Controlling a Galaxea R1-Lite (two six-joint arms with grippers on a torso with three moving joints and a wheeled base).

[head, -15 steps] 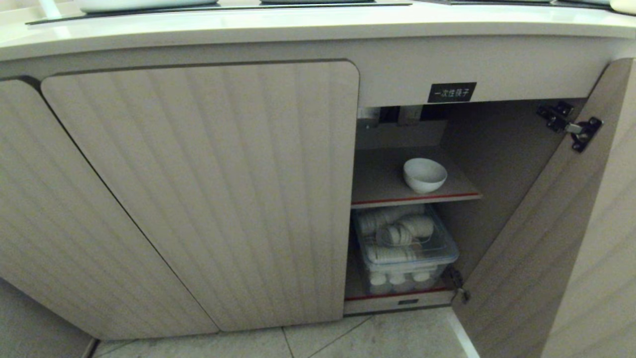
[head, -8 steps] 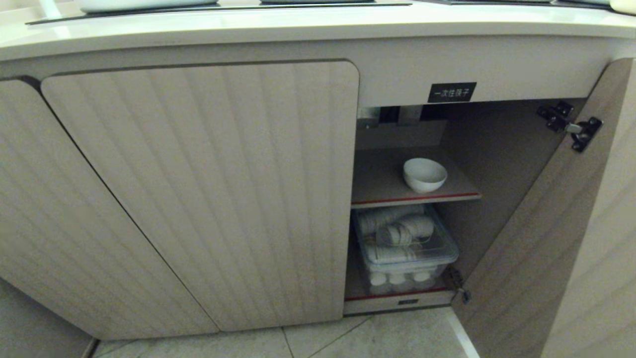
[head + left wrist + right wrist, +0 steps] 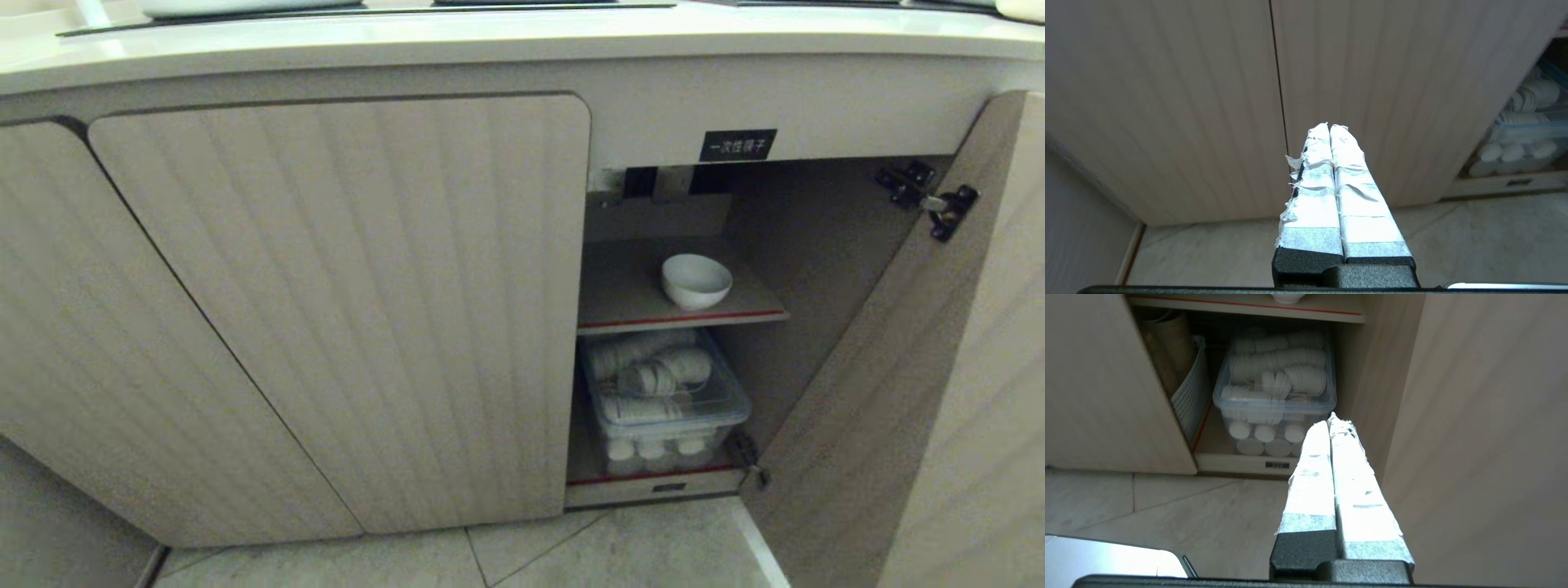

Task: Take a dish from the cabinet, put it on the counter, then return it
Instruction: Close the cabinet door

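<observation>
White and glossy, the dish (image 3: 696, 281) sits upright on the cabinet's (image 3: 343, 310) upper red-edged shelf (image 3: 629, 298), right of centre in the head view, inside the opening beside the swung-out door (image 3: 882, 392). Below it, a clear plastic bin (image 3: 665, 408) of stacked white cups fills the lower shelf. A black label (image 3: 737, 145) hangs above the opening, and the worktop (image 3: 522, 41) runs along the top of the frame. Neither arm shows in the head view. The left gripper (image 3: 1329, 127) faces the closed ribbed doors above the tiled floor (image 3: 620, 551), its taped jaws pressed together and empty. The right gripper (image 3: 1331, 418) points toward the bin, jaws likewise closed on nothing.
</observation>
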